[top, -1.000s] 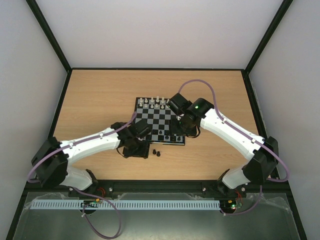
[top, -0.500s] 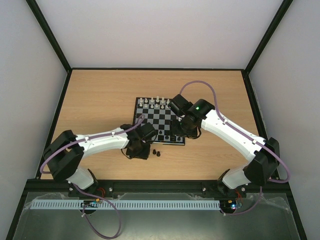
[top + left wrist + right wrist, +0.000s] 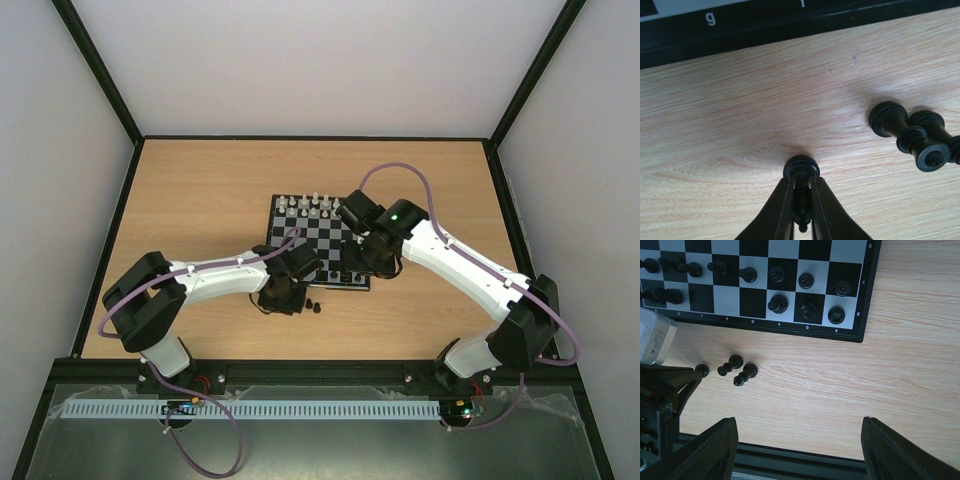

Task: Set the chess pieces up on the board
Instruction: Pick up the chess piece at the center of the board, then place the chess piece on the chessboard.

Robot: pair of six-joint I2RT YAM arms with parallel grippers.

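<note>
Now my left claw (image 3: 801,200) is pinched tight on a black piece (image 3: 801,169) on the tabletop (image 3: 740,110), just off the board's (image 3: 790,27) near edge. I should lift straight up, clear of the two loose pieces (image 3: 910,132) beside it; my right claw (image 3: 797,440) hangs wide.

Reached farther right with left gripper (image 3: 802,192), nearer board (image 3: 790,30) edge; clamped down from open onto black piece (image 3: 801,169) off the board.

Top camera looks down from high above the board (image 3: 318,240), taking in everything round it. Left wrist camera sits close beside the board's near edge; right wrist camera, higher, shares its loose pieces (image 3: 735,362).
</note>
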